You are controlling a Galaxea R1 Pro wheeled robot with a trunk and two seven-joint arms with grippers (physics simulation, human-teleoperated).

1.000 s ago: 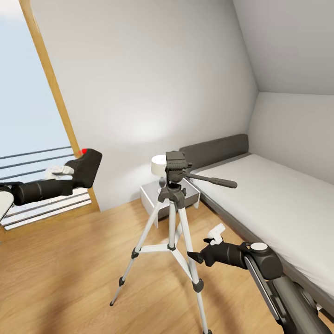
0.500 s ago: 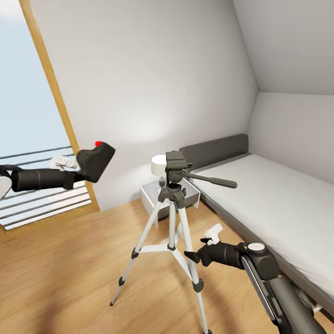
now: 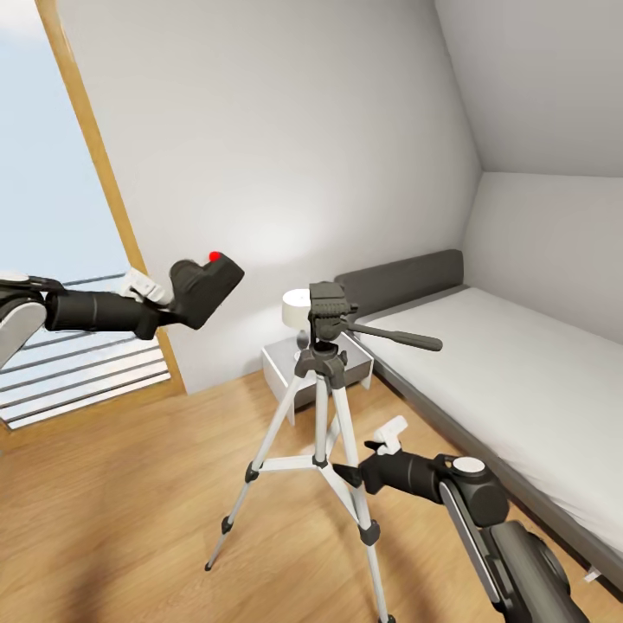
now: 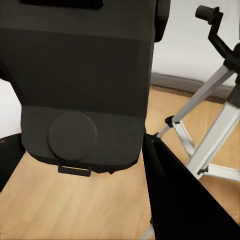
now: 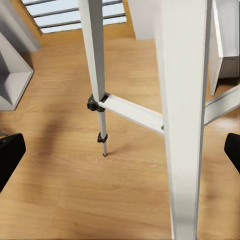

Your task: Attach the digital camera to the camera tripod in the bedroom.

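Observation:
In the head view the black digital camera (image 3: 206, 291), red button on top, hangs in the air left of the camera tripod (image 3: 324, 381) and slightly above its black head (image 3: 327, 309). My left gripper (image 3: 173, 296) is shut on the camera, whose dark body looms close in the left wrist view (image 4: 85, 80), with the tripod (image 4: 212, 107) beyond it. My right gripper (image 3: 363, 463) is low beside the tripod's right leg. Its black fingers (image 5: 10, 155) stand open and wide apart, with a silver-white tripod leg (image 5: 185, 110) between them, untouched.
A grey bed with a white mattress (image 3: 519, 372) runs along the right. A white nightstand (image 3: 285, 368) with a white lamp (image 3: 298, 307) stands behind the tripod. The wood-framed window (image 3: 95, 164) is at the left, and light wood floor (image 3: 130, 484) surrounds the tripod.
My left arm has carried the camera up and to the right, closer to the tripod head. The right gripper has crept left toward the tripod's leg.

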